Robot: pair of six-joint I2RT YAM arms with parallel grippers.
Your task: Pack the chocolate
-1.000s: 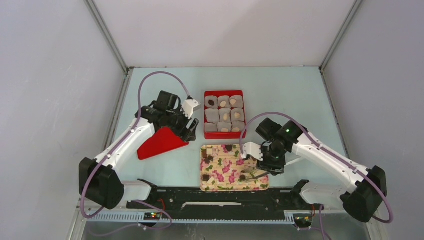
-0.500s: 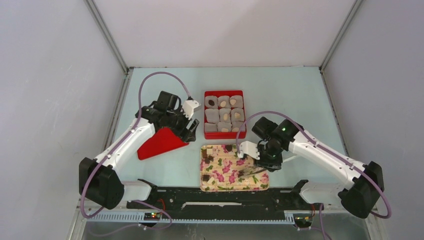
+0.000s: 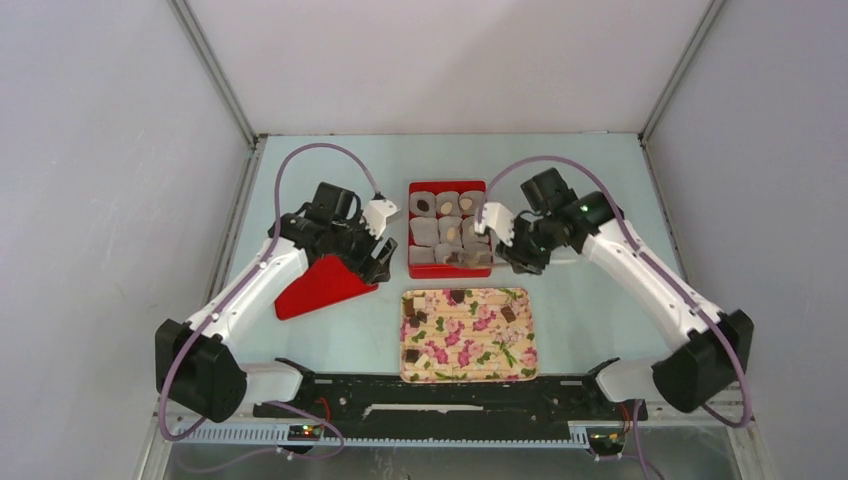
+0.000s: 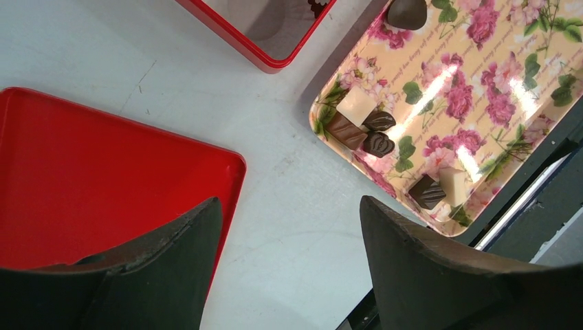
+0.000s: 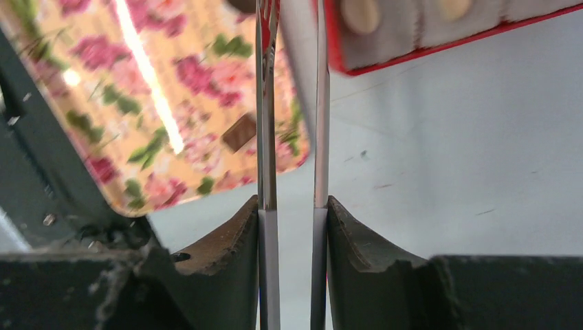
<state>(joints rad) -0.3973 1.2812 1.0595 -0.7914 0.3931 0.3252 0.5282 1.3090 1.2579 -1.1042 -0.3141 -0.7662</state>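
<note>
Red box (image 3: 447, 184) with cream chocolate (image 3: 466, 204) in paper cups (image 3: 424, 232), more of it, dark and pale, on flowered tray (image 3: 470, 345), right end effector (image 5: 293, 210) clamped on tweezers (image 5: 267, 137) over near box corner, left end effector (image 4: 289, 206) wide above red lid (image 4: 103, 185) edge.

The white-and-black left arm (image 3: 250, 290) was bent inward, its black left gripper (image 4: 289, 206) spread wide. The matching right arm (image 3: 650, 285) was extended forward, its black right gripper (image 5: 292, 203) clamped on thin metal tweezers (image 5: 267, 103).
</note>
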